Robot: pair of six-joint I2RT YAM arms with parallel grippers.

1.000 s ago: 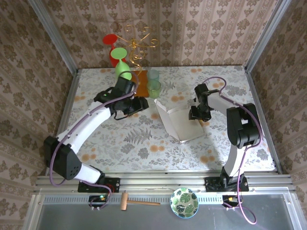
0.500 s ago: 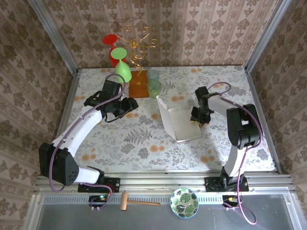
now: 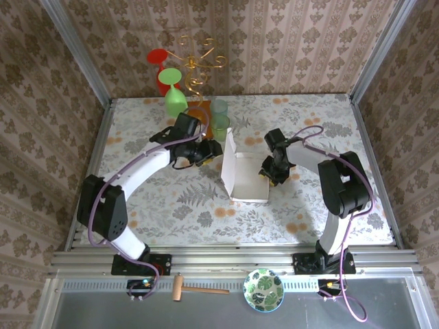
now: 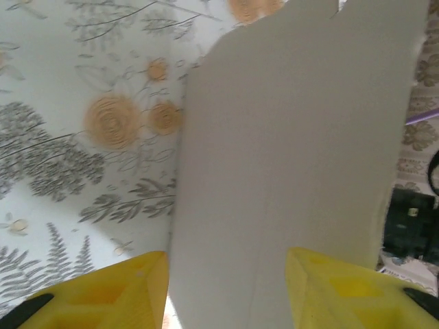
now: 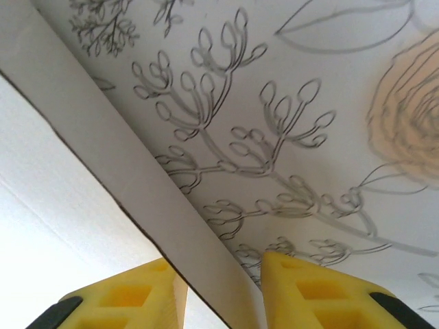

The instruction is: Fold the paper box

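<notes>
Compared with half a second ago, the paper box point(image 3: 247, 179) is sitting squarer to the near edge of the counter point(image 3: 164, 205). It has turned out of its skew and slid a little toward the left arm, and its left flap is standing steeper. The left fingers point(image 3: 209, 152), earlier well apart from the box, are now sitting just beside that raised flap. In the wrist view they are partly open and holding nothing, with the flap's broad pale face standing in front of them. The right fingers point(image 3: 269, 171) have followed the box's right edge inward. They are straddling its low right wall, one finger over the box's inside and one over the cloth, with only a narrow gap; whether they are pinching the card I cannot tell.

The box is lying about mid-counter on a pale cloth printed with grey ferns and orange flowers. Just beyond the box an orange block point(image 3: 197, 118) and two translucent green cups point(image 3: 219, 122) are sitting together. Farther beyond it are a green goblet point(image 3: 175, 101), a red goblet point(image 3: 158, 60) and a gold wire stand point(image 3: 195, 58). Damask wallpaper and metal posts are enclosing the space. On the near side of the box, past the arm bases, a leaf-patterned bowl point(image 3: 264, 289) and a wooden mallet point(image 3: 186, 289) are lying on a grey ledge.
</notes>
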